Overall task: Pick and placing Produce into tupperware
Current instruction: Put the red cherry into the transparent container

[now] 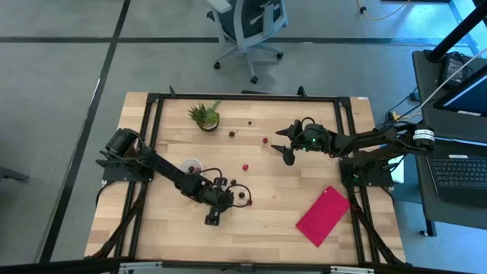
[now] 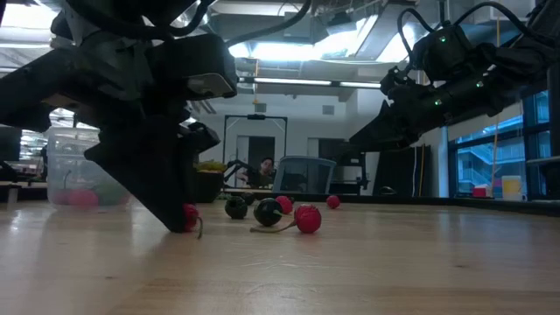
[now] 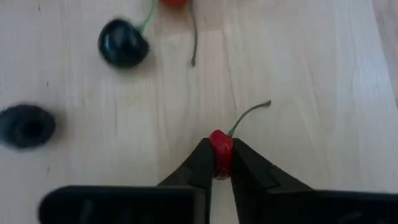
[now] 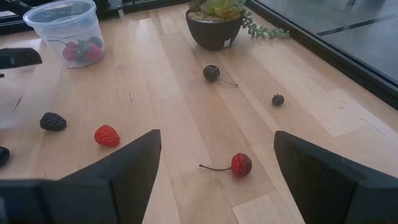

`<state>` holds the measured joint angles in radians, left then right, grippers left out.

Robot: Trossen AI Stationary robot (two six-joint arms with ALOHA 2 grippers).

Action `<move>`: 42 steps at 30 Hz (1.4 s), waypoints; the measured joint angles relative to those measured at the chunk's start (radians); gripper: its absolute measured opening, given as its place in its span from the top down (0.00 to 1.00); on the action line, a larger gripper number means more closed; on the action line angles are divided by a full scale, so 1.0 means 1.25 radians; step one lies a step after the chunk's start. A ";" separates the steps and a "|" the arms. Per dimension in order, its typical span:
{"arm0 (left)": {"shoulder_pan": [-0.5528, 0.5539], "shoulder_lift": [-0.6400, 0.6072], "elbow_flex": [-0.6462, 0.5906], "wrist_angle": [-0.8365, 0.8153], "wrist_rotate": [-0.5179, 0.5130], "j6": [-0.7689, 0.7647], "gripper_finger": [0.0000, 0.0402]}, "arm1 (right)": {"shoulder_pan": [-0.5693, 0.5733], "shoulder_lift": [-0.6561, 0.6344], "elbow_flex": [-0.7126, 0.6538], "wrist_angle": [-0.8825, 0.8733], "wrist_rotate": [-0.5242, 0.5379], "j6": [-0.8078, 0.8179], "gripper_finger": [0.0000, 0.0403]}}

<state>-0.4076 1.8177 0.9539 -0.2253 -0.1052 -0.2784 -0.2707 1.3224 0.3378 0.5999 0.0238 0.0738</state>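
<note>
My left gripper (image 3: 221, 151) is down at the table near its near edge (image 1: 211, 219), shut on a small red cherry (image 3: 219, 138). Beyond it lie a dark cherry (image 3: 123, 46) and a blackberry (image 3: 26, 124). My right gripper (image 4: 217, 168) hangs open above the table's right middle (image 1: 284, 144), over a stemmed red cherry (image 4: 240, 165). A raspberry (image 4: 107, 135), a blackberry (image 4: 53, 121) and a dark cherry (image 4: 211, 73) rest on the wood. The tupperware (image 4: 65, 31) stands upright at left middle (image 1: 190, 164) with a few red and dark pieces inside. My left gripper pinches the red cherry's round body (image 3: 219, 140) between its two fingertips (image 3: 202, 162). The fingers come steeply from above, slanting down to the table (image 2: 171, 210). The green stem (image 3: 249, 113) sticks out free beyond them. The cherry (image 2: 190, 217) sits at table level; lifted or resting, I cannot tell.
A potted green plant (image 1: 205, 116) stands near the far edge. A flat pink-red rectangle (image 1: 323, 215) lies at the near right. Loose berries scatter across the middle (image 1: 246, 167). Black frame rails border the table. Bare wood lies near the front edge.
</note>
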 joint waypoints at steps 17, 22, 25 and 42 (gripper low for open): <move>0.064 -0.441 -0.003 -0.505 -0.127 -0.181 0.95 | 0.000 0.000 0.000 0.000 0.000 0.000 0.22; 0.110 -0.479 -0.003 -0.602 -0.152 -0.245 0.93 | 0.000 0.000 0.000 0.000 0.000 -0.003 0.22; 0.143 -0.465 -0.003 -0.641 -0.114 -0.277 0.93 | 0.000 0.000 0.000 0.000 0.000 -0.003 0.22; 0.192 -0.416 -0.124 -0.580 -0.015 -0.280 0.93 | 0.000 0.000 0.000 0.001 0.000 -0.003 0.22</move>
<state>-0.1680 1.2973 0.7984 -0.9500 -0.1246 -0.6289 -0.2710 1.3228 0.3378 0.6007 0.0238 0.0701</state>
